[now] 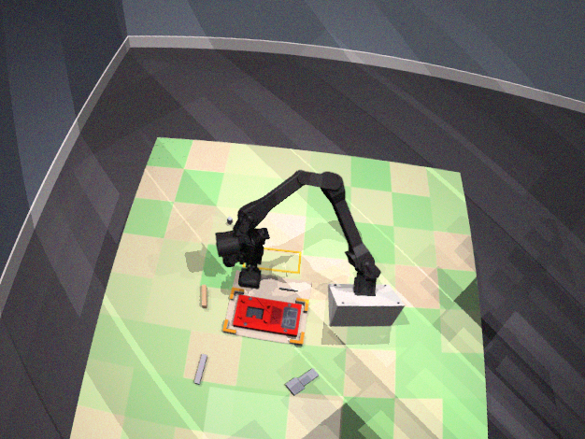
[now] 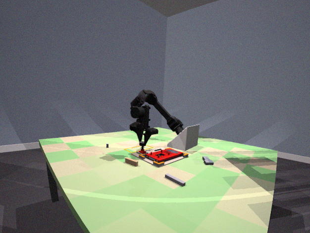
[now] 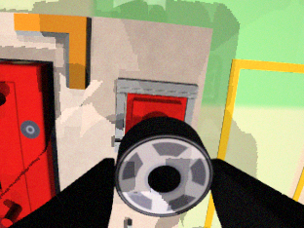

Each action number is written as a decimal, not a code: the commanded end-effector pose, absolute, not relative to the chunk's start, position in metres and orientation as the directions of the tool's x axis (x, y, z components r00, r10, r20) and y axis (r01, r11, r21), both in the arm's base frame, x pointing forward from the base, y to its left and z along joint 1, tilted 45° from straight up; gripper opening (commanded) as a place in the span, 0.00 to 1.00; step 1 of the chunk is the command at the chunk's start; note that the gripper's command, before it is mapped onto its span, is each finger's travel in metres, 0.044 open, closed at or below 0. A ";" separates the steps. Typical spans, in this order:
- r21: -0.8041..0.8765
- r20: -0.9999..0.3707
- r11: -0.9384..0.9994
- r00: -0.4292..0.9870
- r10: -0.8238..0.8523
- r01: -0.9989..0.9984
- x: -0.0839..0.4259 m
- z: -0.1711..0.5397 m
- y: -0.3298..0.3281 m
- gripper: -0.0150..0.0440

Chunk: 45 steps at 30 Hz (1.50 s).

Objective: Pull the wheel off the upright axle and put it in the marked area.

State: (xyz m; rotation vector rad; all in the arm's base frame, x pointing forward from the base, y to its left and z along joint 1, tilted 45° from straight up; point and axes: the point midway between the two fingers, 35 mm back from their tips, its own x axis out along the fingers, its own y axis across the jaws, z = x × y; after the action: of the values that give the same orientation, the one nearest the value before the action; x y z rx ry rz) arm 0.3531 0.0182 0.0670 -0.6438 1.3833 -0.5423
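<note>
My gripper [image 2: 142,143] [image 3: 163,168] points down, shut on the black-tyred wheel [image 3: 164,152] with its pale spoked face up. One finger presses each side of the tyre. A dark round hub hole shows in the wrist view. In the exterior view a thin dark axle [image 2: 142,147] stands upright under the wheel, over a small red base [image 2: 141,151] [image 3: 156,106]. Whether the axle's tip is still inside the hub cannot be told. The marked area [image 1: 300,262] [image 2: 135,147] [image 3: 268,64] is a yellow outline on the table, right beside the base in the wrist view.
A red panel [image 1: 264,326] [image 2: 162,157] with upright pegs lies close by, between orange corner brackets [image 1: 298,339] [image 3: 78,58]. An orange-brown block [image 1: 204,296] [image 2: 131,161], a grey bar [image 1: 200,369] [image 2: 174,179], a grey stepped piece [image 1: 295,385] [image 2: 207,160] and a small dark cylinder [image 1: 229,219] [image 2: 107,145] lie around.
</note>
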 end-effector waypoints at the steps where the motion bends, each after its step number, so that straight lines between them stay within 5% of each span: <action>1: -0.693 -0.717 0.721 0.120 -0.687 -0.014 0.354 0.069 0.020 0.25; 45: -0.698 -0.713 0.716 0.119 -0.691 -0.025 0.340 0.107 0.031 0.25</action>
State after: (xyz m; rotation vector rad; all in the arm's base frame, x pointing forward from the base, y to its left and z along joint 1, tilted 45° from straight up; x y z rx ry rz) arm 0.3446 0.0390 0.0988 -0.6446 1.3805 -0.5407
